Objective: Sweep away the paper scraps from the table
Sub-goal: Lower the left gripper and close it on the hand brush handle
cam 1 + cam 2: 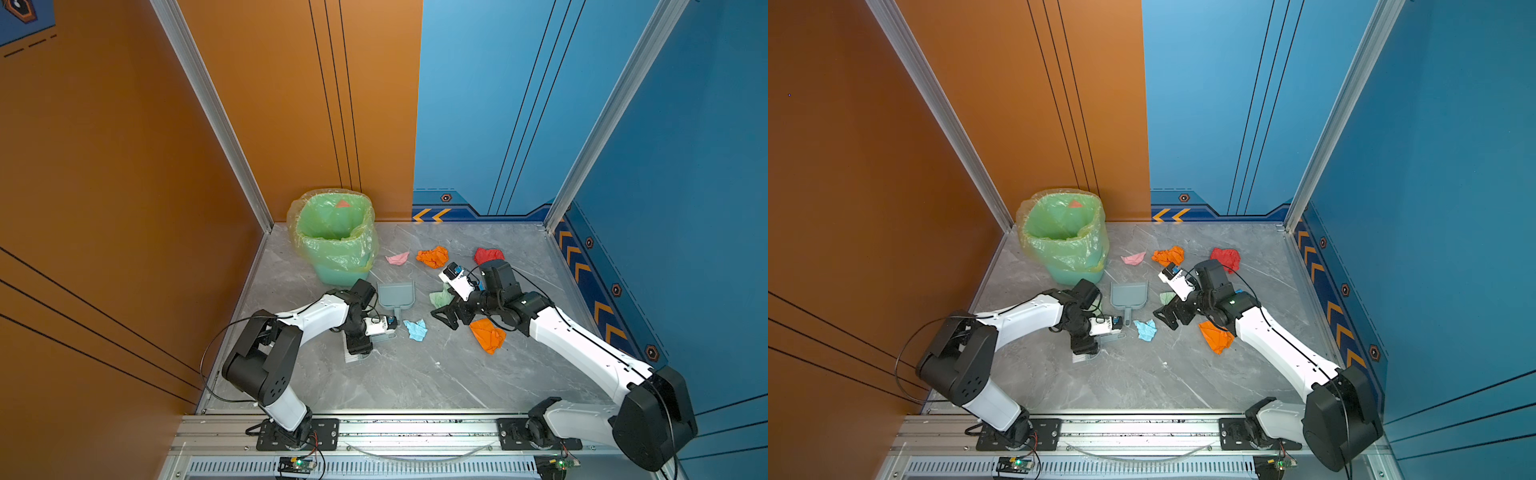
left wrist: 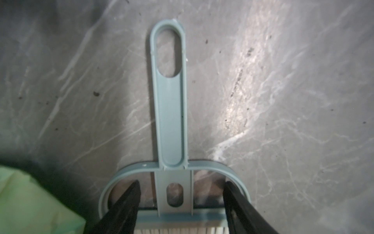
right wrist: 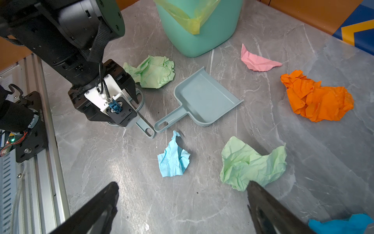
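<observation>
Paper scraps [image 3: 174, 160] on table [image 1: 415, 374] | left hand [image 2: 182, 182] straddles brush head [image 2: 182, 217], grip unclear | right hand [image 3: 182, 183] wide, empty

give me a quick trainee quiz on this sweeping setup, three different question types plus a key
1. True or false: the dustpan is empty.
2. What does the left pincer straddle? A the dustpan, B the brush, C nothing.
3. Fill in: the right pincer stands ___ and holds nothing.
Key: 1 true; 2 B; 3 open.
</observation>
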Tool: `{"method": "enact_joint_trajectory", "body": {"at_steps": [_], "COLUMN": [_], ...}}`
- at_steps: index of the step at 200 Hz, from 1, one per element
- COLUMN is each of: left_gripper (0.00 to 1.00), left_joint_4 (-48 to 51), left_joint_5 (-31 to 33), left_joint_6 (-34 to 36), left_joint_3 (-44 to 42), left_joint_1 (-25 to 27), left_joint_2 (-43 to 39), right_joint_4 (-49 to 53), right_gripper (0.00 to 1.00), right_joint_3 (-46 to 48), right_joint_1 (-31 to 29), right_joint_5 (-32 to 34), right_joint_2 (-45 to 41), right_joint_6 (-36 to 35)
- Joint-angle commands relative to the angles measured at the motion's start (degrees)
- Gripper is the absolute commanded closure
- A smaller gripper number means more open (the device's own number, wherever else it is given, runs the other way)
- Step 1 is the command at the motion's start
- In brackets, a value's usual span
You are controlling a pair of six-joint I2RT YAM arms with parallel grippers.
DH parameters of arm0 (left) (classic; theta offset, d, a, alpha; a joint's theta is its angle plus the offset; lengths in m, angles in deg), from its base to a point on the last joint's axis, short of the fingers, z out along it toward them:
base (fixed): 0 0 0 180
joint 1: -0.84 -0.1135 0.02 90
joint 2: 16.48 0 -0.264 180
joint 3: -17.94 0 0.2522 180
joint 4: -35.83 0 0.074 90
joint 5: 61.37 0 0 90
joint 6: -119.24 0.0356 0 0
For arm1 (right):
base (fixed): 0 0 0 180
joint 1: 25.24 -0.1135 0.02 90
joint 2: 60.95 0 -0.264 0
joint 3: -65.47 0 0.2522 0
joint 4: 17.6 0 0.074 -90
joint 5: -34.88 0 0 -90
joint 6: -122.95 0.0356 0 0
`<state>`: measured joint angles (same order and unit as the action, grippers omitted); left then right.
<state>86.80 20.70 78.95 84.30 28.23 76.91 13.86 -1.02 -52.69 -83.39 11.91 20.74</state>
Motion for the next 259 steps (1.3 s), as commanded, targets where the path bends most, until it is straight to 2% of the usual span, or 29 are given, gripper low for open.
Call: {"method": "enact_joint_trajectory", "body": {"at_steps": [1, 259], "left_gripper": [0.34, 0.51], "left_joint_4": [2.42, 4.76], "left_joint_5": [-2.08, -3.08], "left_joint_6": [0.11, -1.11], "left_joint_3": [1.26, 3.58], "left_joint_1": [-0.37, 0.11], "left_joint_2": [1.02, 3.67], "right_joint_4": [-1.37, -1.71], "right_gripper": [0.0, 0.0], "right_joint_3": [0.61, 0.57], "right_joint_1": [0.02, 0.11], "right_joint_5": [0.5, 0.41], "right_joint_2": [-0.52, -0.95], "right_joint_6": [0.2, 1.15]}}
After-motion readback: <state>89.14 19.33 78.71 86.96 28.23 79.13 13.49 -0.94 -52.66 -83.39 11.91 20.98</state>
